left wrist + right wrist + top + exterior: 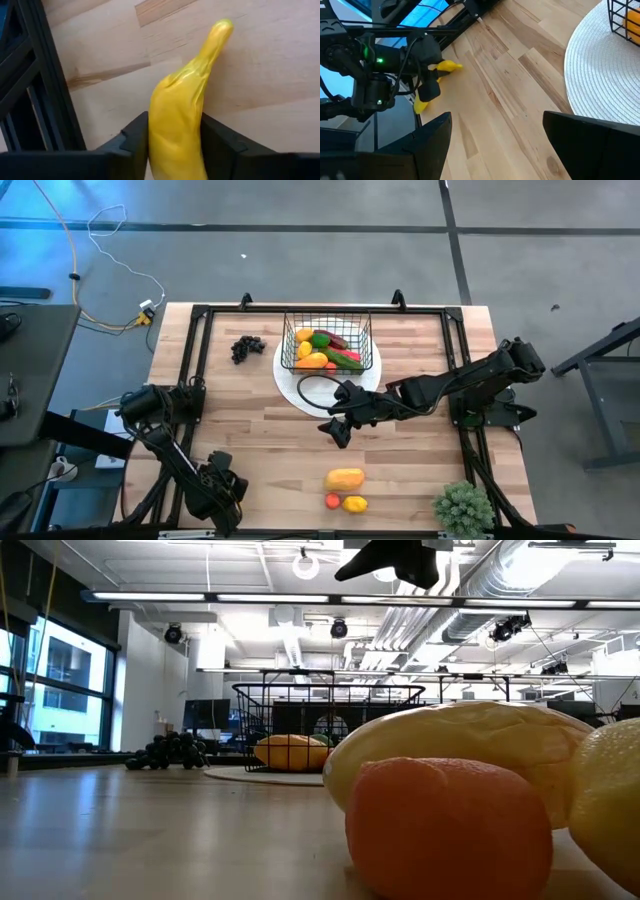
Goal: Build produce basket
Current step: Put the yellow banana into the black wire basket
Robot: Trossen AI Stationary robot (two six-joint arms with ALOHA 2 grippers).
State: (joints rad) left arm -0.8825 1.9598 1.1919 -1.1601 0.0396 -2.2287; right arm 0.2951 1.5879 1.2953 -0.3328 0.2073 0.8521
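The wire basket [327, 345] on the white disc [300, 392] is already part filled. A banana [180, 120] is clamped in the left end effector [222, 485] at the worktop's near-left corner. The right end effector [337, 430] is held open mid-worktop. Grapes [247, 348], an orange fruit [344, 478] and two smaller fruits [346, 502] are left outside.

This is a robotics lab set up in an open, industrial-style office floor. The low view looks past the wooden surface [150, 830] into a wide room with exposed silver ducts [480, 580], pipes and long strip lights [200, 598] on an unfinished ceiling, and tall windows [55, 690] along one side. From above, the butcher-block surface [260, 430] sits on a grey polished concrete floor [300, 250], fitted with a black metal frame [200, 315], and loose cables [110, 230] trail across the floor beside it.
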